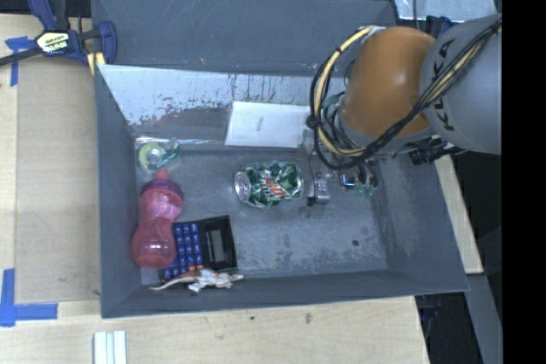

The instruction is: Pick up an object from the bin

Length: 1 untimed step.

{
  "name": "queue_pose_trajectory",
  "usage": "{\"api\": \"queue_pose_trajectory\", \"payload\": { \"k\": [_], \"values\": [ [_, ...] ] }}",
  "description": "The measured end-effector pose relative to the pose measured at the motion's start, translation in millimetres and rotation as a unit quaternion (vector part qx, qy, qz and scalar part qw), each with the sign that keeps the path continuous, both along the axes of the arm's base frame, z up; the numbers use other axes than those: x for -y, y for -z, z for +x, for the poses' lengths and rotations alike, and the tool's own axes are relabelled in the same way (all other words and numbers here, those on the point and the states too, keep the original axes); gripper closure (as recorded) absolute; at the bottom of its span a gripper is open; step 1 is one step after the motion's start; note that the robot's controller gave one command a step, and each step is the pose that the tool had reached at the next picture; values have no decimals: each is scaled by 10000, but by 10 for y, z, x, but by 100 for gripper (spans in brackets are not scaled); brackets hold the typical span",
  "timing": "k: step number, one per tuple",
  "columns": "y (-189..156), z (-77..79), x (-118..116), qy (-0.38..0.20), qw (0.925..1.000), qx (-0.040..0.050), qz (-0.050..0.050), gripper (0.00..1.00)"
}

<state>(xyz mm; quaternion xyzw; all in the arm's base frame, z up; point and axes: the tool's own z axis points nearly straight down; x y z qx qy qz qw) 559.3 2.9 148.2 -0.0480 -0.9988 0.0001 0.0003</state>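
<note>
**A:** Where is the gripper (317, 192) at this moment?

**B:** Down inside the grey bin (213, 30), a little right of the middle. It hangs below the arm's orange cover (388, 81), which comes in from the right with yellow and black cables (328, 102) looped round it. The tip sits low over the bin floor.

**A:** Which thing is it nearest?

**B:** A crushed green drinks can (269, 183), lying on its side in the middle of the floor. The gripper is just beside the can's right end.

**A:** Is the claw apart or together?

**B:** I cannot tell. The tip is small and dark against the grey floor. The can lies next to it, not within it.

**A:** And the rest of the bin?

**B:** A white card (264, 124) rests against the far wall, beyond the can. In the far left corner lies a clear bag (155, 153) with a pale green ring in it. Nearer on the left, a pink bottle (156, 226) lies with its top pointing to the far side. A dark calculator (206, 243) with blue keys touches the bottle's right side. At the near edge, just in front of the calculator, is a small pale toy figure (200, 279), maybe a lizard. All of these lie well apart from the gripper, to its left
</note>
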Motion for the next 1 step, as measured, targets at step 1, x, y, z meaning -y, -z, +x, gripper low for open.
{"api": "queue_pose_trajectory", "payload": {
  "k": [1],
  "values": [
    [19,355,-242,-177,9998,91,-3,0]
  ]
}}
